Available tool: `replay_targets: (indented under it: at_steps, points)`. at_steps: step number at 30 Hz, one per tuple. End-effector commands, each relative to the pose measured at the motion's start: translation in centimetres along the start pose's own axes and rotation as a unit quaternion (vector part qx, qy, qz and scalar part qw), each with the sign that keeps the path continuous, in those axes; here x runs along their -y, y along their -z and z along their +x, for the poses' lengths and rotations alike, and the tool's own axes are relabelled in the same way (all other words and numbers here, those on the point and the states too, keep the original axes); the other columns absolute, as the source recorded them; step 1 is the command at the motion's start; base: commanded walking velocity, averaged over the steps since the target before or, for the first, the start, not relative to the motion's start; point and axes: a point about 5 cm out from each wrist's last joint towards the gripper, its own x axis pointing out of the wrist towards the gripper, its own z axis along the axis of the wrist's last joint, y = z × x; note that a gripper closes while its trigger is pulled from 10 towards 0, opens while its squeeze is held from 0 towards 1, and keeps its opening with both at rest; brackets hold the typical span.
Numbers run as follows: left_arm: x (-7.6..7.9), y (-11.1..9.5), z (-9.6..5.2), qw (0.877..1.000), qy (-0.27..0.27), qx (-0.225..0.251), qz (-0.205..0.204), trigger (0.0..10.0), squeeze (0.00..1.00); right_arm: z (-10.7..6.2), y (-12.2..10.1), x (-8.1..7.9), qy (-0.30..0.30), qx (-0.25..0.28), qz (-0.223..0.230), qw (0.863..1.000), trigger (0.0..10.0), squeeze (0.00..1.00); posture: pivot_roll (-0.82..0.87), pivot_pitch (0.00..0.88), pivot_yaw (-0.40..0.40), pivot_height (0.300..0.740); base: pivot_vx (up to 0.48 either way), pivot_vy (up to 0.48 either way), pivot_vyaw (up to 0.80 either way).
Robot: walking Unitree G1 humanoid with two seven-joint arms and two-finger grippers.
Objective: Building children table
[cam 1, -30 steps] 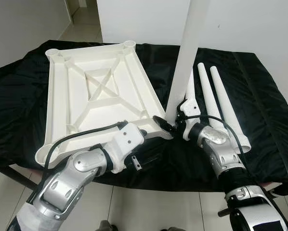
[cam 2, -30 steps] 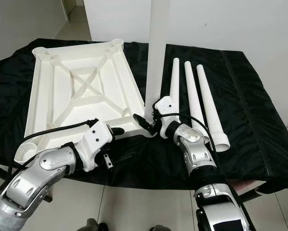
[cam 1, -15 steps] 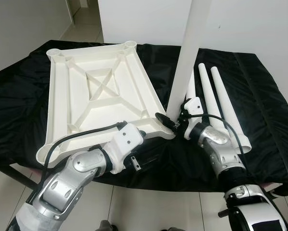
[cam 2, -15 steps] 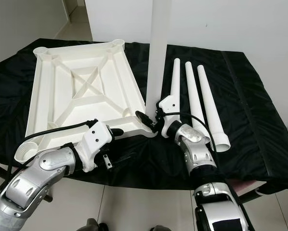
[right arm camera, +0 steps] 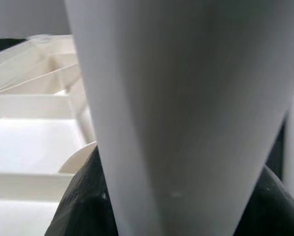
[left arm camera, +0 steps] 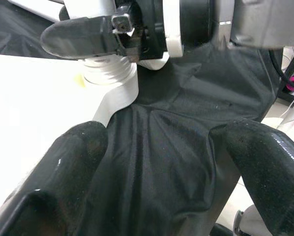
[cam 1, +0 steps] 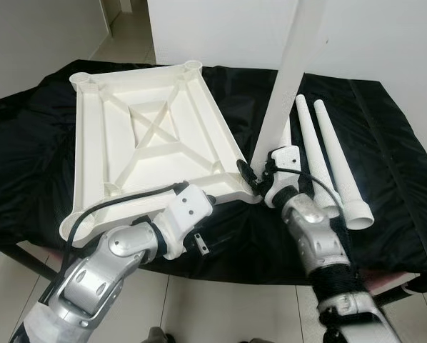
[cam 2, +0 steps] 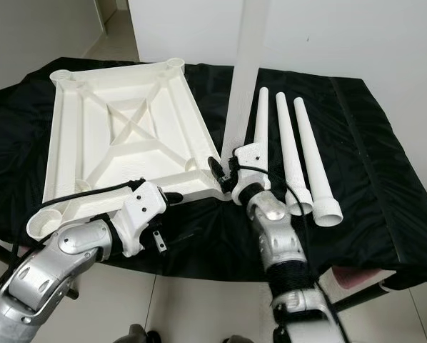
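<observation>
White plastic ribbed tabletop lies upside down on the black cloth-covered surface, occupying the 10 o'clock portion of the head view. Right gripper is clenched around the base of an upright white tapered leg, at the tabletop's near corner socket towards 5 o'clock; three more white tapered legs lie side by side at 2 o'clock. Left gripper hovers with its fingers spread, holding nothing, over the cloth just beside that same corner.

Both silver arms reach forward; the left gripper hangs spread wide, while the right gripper is clamped tight.
</observation>
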Motion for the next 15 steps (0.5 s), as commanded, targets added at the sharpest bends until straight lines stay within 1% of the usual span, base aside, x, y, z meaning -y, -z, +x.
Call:
replay_targets:
  at_steps: [1,2,3,4,5,6,7,8,10,11,13,15]
  points:
    - [0.5,0.0,-0.1,1.000,0.020,-0.001,0.004,10.0,0.00,-0.6,1.3,0.1,0.030,-0.034,0.008,0.999,10.0,0.00,-0.11,0.101,0.026,0.740,0.000,0.000,0.00]
    - [0.5,0.0,-0.1,1.000,0.021,0.000,0.004,10.0,0.00,-0.9,1.3,-0.2,0.069,-0.032,0.009,0.997,10.0,0.00,-0.11,0.101,0.031,0.740,0.000,0.000,0.00]
    - [0.4,0.0,-0.1,1.000,0.021,0.000,0.004,10.0,0.00,-1.1,1.3,-0.3,0.095,-0.030,0.010,0.995,10.0,0.00,-0.11,0.101,0.031,0.740,0.000,0.000,0.00]
    - [0.4,-0.1,-0.2,1.000,0.022,-0.001,0.005,10.0,0.00,-1.5,1.3,-0.6,0.131,-0.029,0.014,0.991,10.0,0.00,-0.11,0.103,0.034,0.740,0.000,0.000,0.00]
    - [0.4,-0.1,-0.2,1.000,0.022,-0.001,0.005,10.0,0.00,-1.5,1.3,-0.6,0.131,-0.029,0.014,0.991,10.0,0.00,-0.11,0.103,0.034,0.740,0.000,0.000,0.00]
    - [0.3,-0.1,-0.2,1.000,0.022,-0.001,0.006,10.0,0.00,-1.7,1.3,-0.8,0.153,-0.030,0.018,0.988,10.0,0.00,-0.11,0.105,0.038,0.740,0.000,0.000,0.00]
    - [0.3,-0.1,-0.2,1.000,0.022,-0.001,0.006,10.0,0.00,-1.7,1.3,-0.8,0.153,-0.030,0.018,0.988,10.0,0.00,-0.11,0.105,0.038,0.740,0.000,0.000,0.00]
    - [0.2,-0.1,-0.2,1.000,0.022,-0.002,0.007,10.0,0.00,-1.9,1.3,-1.1,0.165,-0.029,0.027,0.985,10.0,0.00,-0.11,0.104,0.042,0.740,0.000,0.000,0.00]
    - [0.2,-0.1,-0.2,1.000,0.022,-0.002,0.007,10.0,0.00,-1.9,1.3,-1.1,0.165,-0.029,0.027,0.985,10.0,0.00,-0.11,0.104,0.042,0.740,0.000,0.000,0.00]
    - [0.1,-0.1,-0.2,1.000,0.024,-0.002,0.007,10.0,0.00,-2.0,1.3,-1.4,0.165,-0.025,0.036,0.985,10.0,0.00,-0.12,0.108,0.048,0.740,0.000,0.000,0.00]
    - [0.0,-0.1,-0.2,1.000,0.026,-0.004,0.008,10.0,0.00,-1.9,1.1,-1.7,0.157,-0.021,0.042,0.987,10.0,0.00,-0.12,0.107,0.050,0.740,0.000,0.000,0.00]
    - [0.0,-0.1,-0.2,1.000,0.028,-0.003,0.010,10.0,0.00,-1.9,0.7,-1.8,0.136,-0.005,0.043,0.990,10.0,0.00,-0.12,0.108,0.051,0.740,0.000,0.000,0.00]
